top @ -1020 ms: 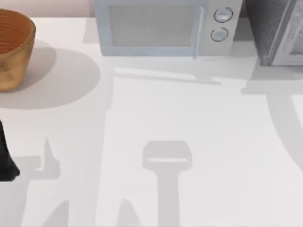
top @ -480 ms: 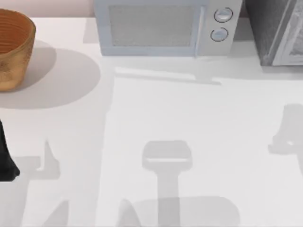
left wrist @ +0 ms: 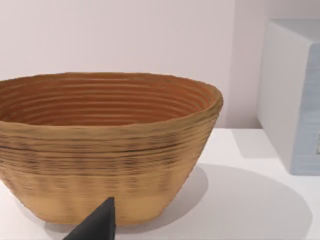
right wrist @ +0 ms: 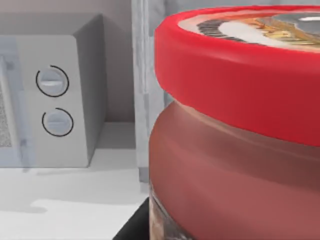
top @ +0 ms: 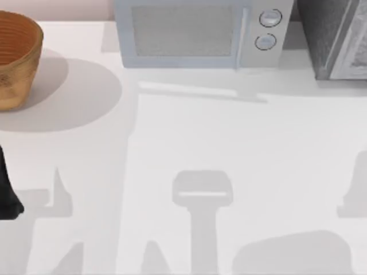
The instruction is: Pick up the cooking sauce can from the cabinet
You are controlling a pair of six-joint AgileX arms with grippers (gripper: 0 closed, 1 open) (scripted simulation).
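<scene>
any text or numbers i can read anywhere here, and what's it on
No readable text anywhere.
Cooking sauce can: a printed label on its red top, seen at a shallow angle, with no legible words.
Microwave: two round knobs carry only arc marks and a bar, with no numbers.
Basket and cabinet: no markings.

cooking sauce can (right wrist: 235,150) close-up, red lid, upright, right half of frame | microwave (right wrist: 55,105) two knobs, left | cabinet (right wrist: 145,75) edge between, behind can
</scene>
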